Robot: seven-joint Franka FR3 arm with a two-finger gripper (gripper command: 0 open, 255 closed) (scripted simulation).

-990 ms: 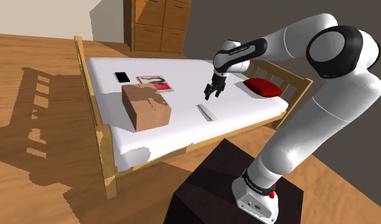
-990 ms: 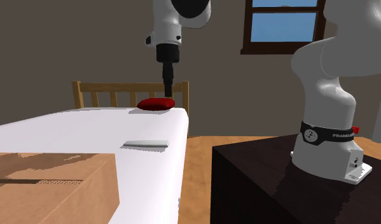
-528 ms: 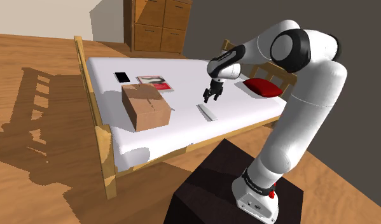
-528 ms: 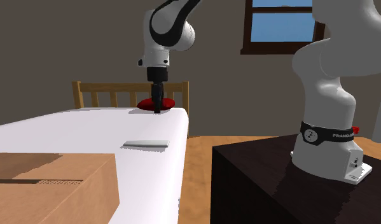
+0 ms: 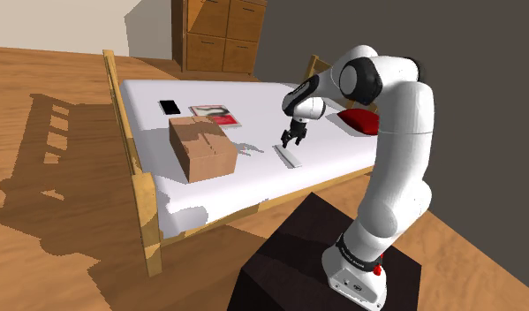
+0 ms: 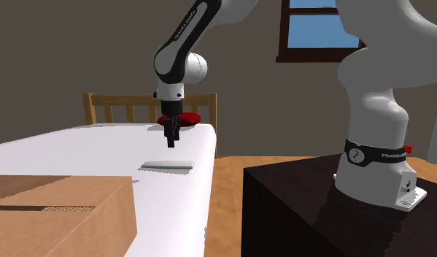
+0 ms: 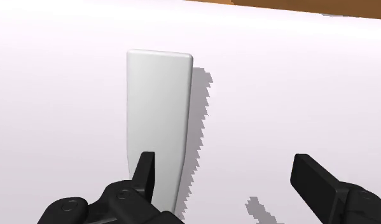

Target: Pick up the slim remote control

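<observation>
The slim remote control (image 7: 158,121) is a flat pale grey bar lying on the white bed (image 5: 333,159), near the edge facing the stand. It also shows as a thin strip (image 5: 289,156) in the shoulder view and as a low slab (image 6: 165,166) in the second exterior view. My black gripper (image 5: 294,140) hangs just above the remote's far end, pointing down. In the second exterior view the gripper (image 6: 170,142) stands a short way above the mattress. In the wrist view the fingers stand wide apart, one finger (image 7: 146,175) over the remote's near end, the gripper (image 7: 228,178) open and empty.
A cardboard box (image 5: 202,147) sits on the bed to the shoulder view's left of the remote. A black phone (image 5: 170,107) and a magazine (image 5: 217,115) lie further back. A red cushion (image 5: 358,121) rests by the wooden headboard (image 5: 404,110). A wooden dresser (image 5: 222,35) stands behind.
The arm has folded in and the gripper has come down toward the remote, moving nearer to the bed's surface and away from the stand side. The fingers stayed open.
</observation>
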